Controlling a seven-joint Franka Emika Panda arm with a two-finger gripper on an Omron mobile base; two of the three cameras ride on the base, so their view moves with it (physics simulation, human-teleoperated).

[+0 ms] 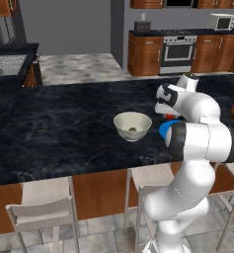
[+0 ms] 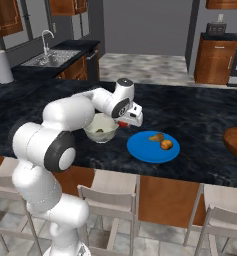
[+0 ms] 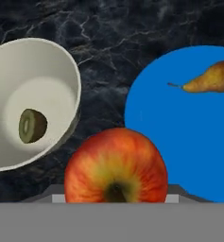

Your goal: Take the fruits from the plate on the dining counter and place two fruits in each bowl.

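Note:
My gripper [image 2: 125, 121] is shut on the red round fruit [image 3: 116, 165], held above the dining counter [image 1: 64, 123] between the bowl and the plate. The cream-white bowl [image 3: 61, 61] lies to the left in the hand view, with the dark green fruit [image 3: 32, 125] on its bottom. The blue plate [image 3: 179, 142] is on the right and carries the tan pear-shaped fruit [image 3: 209, 79]. In the right base view the plate [image 2: 145, 150] also holds the orange round fruit [image 2: 166, 144] beside the pear [image 2: 156, 137]. In the left base view my arm covers most of the plate [image 1: 164, 129].
A brown wooden round dish [image 2: 236, 141] sits on the counter to the right of the plate. Stools [image 2: 110, 197] stand along the counter's near side. A sink [image 2: 49, 59] lies at the far left, a stove [image 1: 177, 49] behind.

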